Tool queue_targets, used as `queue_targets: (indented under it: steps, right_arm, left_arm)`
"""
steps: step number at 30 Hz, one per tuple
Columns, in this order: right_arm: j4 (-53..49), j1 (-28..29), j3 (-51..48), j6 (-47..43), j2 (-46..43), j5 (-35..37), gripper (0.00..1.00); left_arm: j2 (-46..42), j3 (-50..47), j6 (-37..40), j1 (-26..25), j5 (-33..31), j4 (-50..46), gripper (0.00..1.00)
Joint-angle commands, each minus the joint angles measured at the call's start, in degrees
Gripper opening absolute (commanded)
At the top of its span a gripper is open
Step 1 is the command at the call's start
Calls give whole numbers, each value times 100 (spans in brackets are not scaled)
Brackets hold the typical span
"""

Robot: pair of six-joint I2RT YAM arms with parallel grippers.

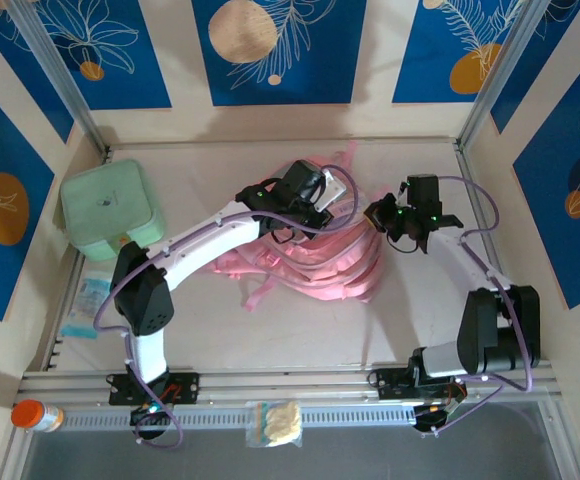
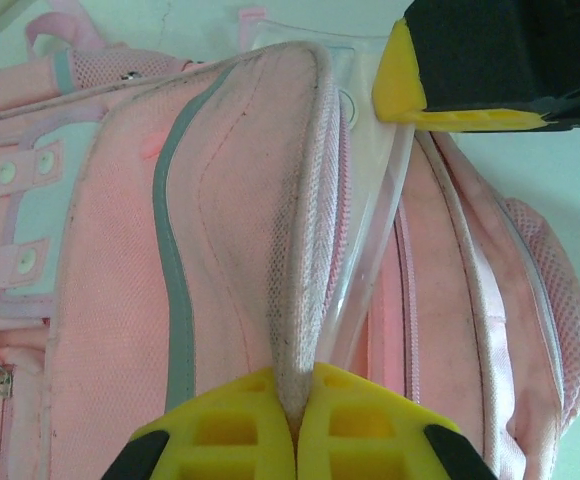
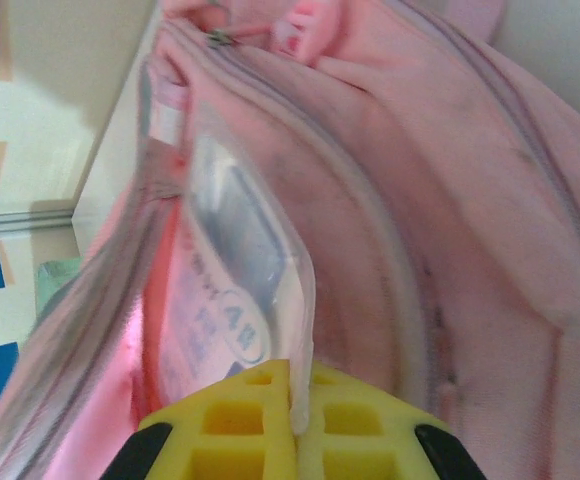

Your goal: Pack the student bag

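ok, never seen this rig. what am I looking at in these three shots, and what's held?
Two robot arms, the left arm and the right arm, are bolted at the near edge of a table. The overhead picture looks down from behind them. The other two come from a camera on each wrist, so the yellow fingers at the bottom are that arm's own. On the table lies a pink student bag, with a mint-green case to its left. The left gripper is shut on the fabric rim of the bag's opening. The right gripper is shut on a clear pouch sitting in that opening.
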Motion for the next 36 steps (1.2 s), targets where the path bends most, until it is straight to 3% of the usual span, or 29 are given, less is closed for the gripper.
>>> queue_targets:
  steps: [1, 3, 7, 11, 14, 16, 19, 24, 26, 29, 30, 36]
  right_arm:
    - [315, 348, -104, -72, -253, 802, 0]
    - [831, 386, -328, -45, -190, 468, 0]
    - [751, 526, -467, 178, -30, 379, 0]
    - [556, 1103, -386, 176, 43, 586, 0]
    - [697, 1012, -671, 909, -267, 182, 0]
    - [1112, 1090, -967, 1191, -607, 451, 0]
    - [1463, 811, -767, 1545, -660, -370, 0]
    - [883, 635, -453, 1432, -724, -520, 0]
    - [841, 849, -568, 1257, -581, -427, 0]
    - [146, 1437, -307, 552, -114, 333, 0]
    - [106, 1476, -238, 500, 100, 217, 0]
    - [386, 1132, -331, 383, 104, -11, 0]
  left_arm:
    - [-333, 222, 105, -49, 564, 808, 0]
    - [-372, 168, 181, -47, 713, 955, 0]
    - [-308, 379, 366, 9, 1040, 890, 0]
    - [-167, 512, 266, 81, 1405, 1025, 0]
    - [-88, 524, 135, 131, 1463, 981, 0]
    - [-142, 379, 91, 138, 1572, 1094, 0]
    - [-138, 328, 207, 147, 1462, 906, 0]
    - [-471, -206, 298, 429, 1369, 1002, 0]
    - [-595, -356, 337, 598, 1494, 986, 0]
    - [-717, -535, 286, 642, 1598, 1047, 0]
    - [-715, -540, 203, 638, 1772, 1054, 0]
    - [-715, -972, 48, 612, 2037, 1250, 0]
